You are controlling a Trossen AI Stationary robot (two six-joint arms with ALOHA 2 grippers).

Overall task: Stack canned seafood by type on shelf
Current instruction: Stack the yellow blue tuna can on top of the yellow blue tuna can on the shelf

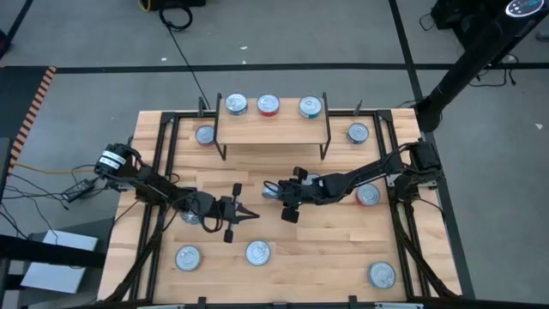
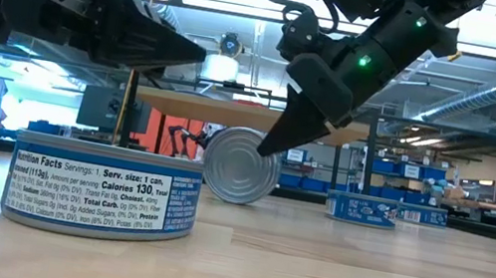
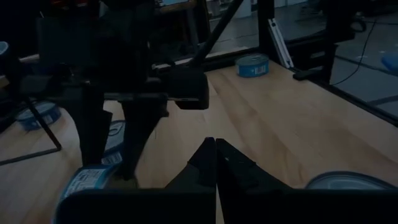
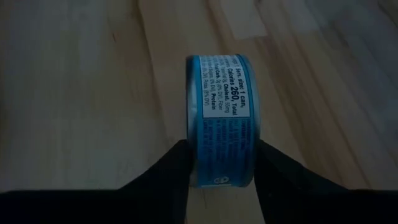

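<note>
A blue-labelled can [image 4: 221, 118] stands on its rim on the table in front of the shelf [image 1: 273, 129]; its silver face [image 2: 239, 168] shows in the low view. My right gripper [image 4: 222, 152] is shut on it, reaching in from the table's right [image 1: 274, 190]. The shelf's plank top carries a blue can [image 1: 235, 105], a red can [image 1: 268, 105] and a teal can [image 1: 310, 106]. My left gripper [image 1: 256, 214] hovers shut and holds nothing, left of the upright can and above the table [image 3: 215, 149]. My right gripper pinches the blue can across its two flat ends, one finger [image 4: 168, 177] on each, with the label band [image 4: 219, 158] showing between them. The fingers slant down from the table's right onto the can's upper part [image 2: 265, 147]. The can's rim stands on the table.
Loose cans lie flat about the table: two beside the shelf [image 1: 204, 135] [image 1: 358, 133], a red one under my right arm [image 1: 367, 195], one under my left arm [image 1: 190, 217], three near the front edge [image 1: 188, 257] [image 1: 257, 252] [image 1: 382, 275].
</note>
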